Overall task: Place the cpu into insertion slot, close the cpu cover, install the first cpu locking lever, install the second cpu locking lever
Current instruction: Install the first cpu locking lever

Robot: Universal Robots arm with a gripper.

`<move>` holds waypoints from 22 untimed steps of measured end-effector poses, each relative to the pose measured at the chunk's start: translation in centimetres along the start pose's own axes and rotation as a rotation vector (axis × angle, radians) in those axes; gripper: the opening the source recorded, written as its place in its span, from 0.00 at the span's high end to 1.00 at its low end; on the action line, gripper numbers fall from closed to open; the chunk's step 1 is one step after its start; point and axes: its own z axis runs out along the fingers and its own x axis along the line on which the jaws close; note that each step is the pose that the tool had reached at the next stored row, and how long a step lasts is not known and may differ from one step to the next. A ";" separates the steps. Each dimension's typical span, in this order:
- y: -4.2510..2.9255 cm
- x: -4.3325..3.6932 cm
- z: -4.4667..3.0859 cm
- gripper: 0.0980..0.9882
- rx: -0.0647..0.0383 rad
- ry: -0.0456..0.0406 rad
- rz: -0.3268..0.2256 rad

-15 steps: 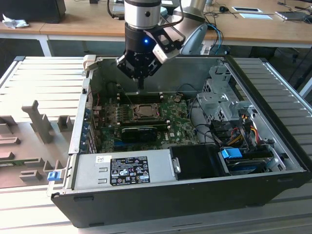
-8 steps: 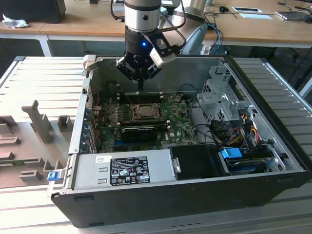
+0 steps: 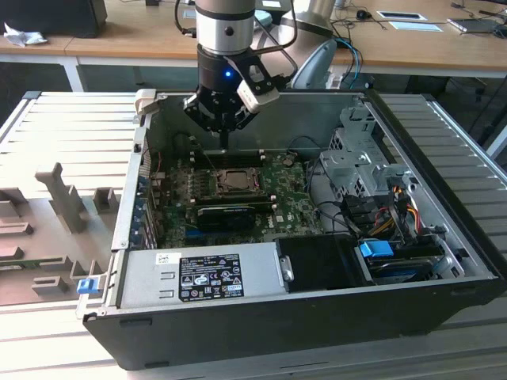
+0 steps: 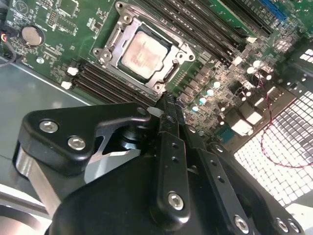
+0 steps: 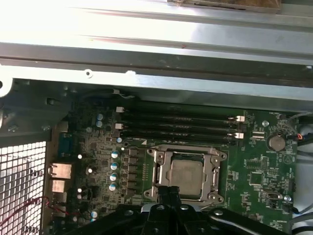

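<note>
Gripper [image 4: 166,105]: fingers pressed together, empty, tip over one edge of the insertion slot [image 3: 217,182]; contact unclear. Cpu [image 4: 145,53] lies flat in that slot, with the cpu cover [image 4: 111,39] down around it. Chip likely light, stiff, delicate underneath; take by opposite edges. Memory slots [image 5: 178,125] just beyond the slot.

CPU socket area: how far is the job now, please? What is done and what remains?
Done, it seems: the silver-grey square cpu sits in the silver-rimmed square insertion slot, and the thin silver frame-shaped cpu cover lies flat around it. In hand: the black end effector, shut, is by the slot's edge. Left: the two locking levers; I cannot tell if either is latched.
</note>
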 end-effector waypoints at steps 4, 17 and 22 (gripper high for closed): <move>0.02 0.48 0.51 0.99 0.000 -0.0002 0.003; 0.15 2.47 2.04 0.99 -0.036 -0.0040 0.027; 0.17 2.78 2.20 0.99 -0.037 -0.0063 0.041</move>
